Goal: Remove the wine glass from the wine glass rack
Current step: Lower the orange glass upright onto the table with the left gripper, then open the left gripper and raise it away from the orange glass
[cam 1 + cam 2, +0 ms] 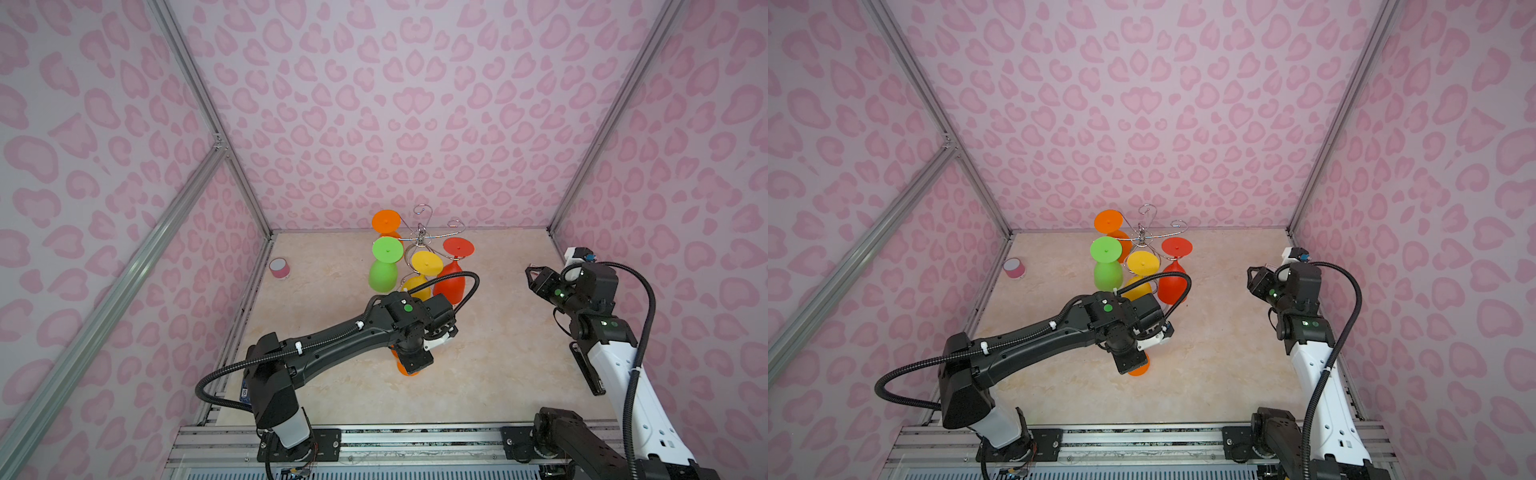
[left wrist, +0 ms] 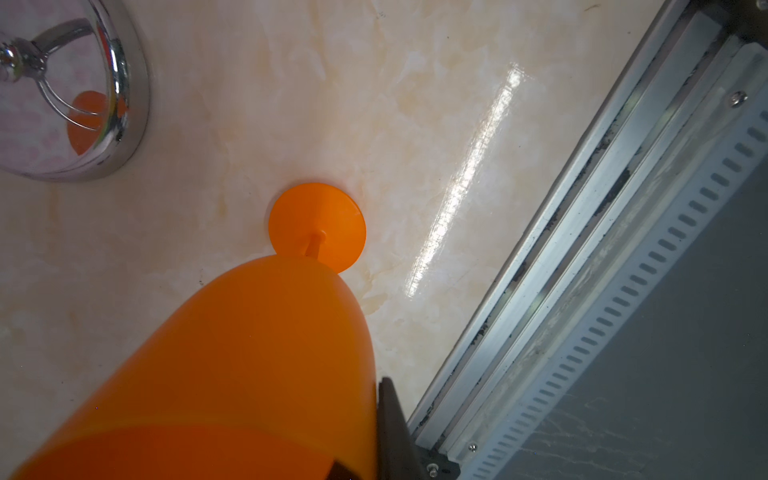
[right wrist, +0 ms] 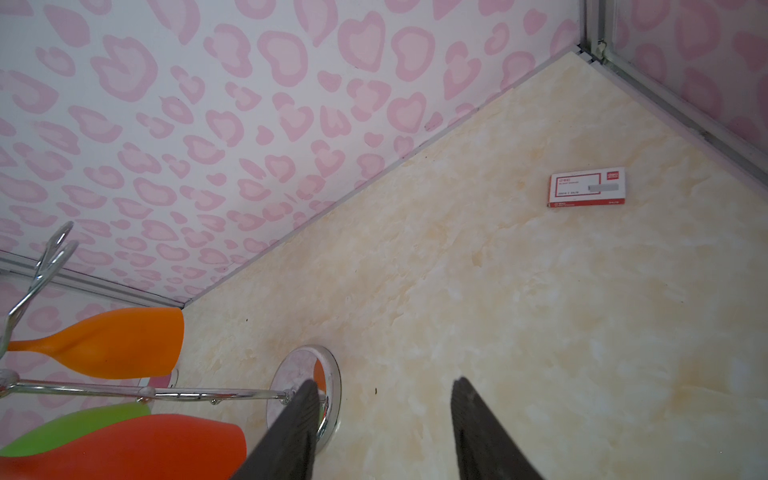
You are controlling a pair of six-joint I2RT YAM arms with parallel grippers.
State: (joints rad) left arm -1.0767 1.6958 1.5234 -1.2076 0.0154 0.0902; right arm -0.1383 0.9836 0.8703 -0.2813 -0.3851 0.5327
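Orange wine glass point(image 2: 266, 365) right up against the left wrist lens, and the left pincer point(image 1: 413, 361) is clamped on its bowl, one dark finger point(image 2: 392, 419) tight against the wall. It's off the wine glass rack point(image 1: 422, 237), upright, foot down at the bench point(image 1: 498, 353) near the rack's chrome base point(image 2: 124, 83). Whether it touches, I can't call.

Four hang upside down on the hooks: hanging orange glass point(image 1: 386, 221), green glass point(image 1: 387, 249), yellow glass point(image 1: 427, 263), red glass point(image 1: 458, 246). The right pincer point(image 3: 382, 415) is spread partway with nothing between, well off to the right.
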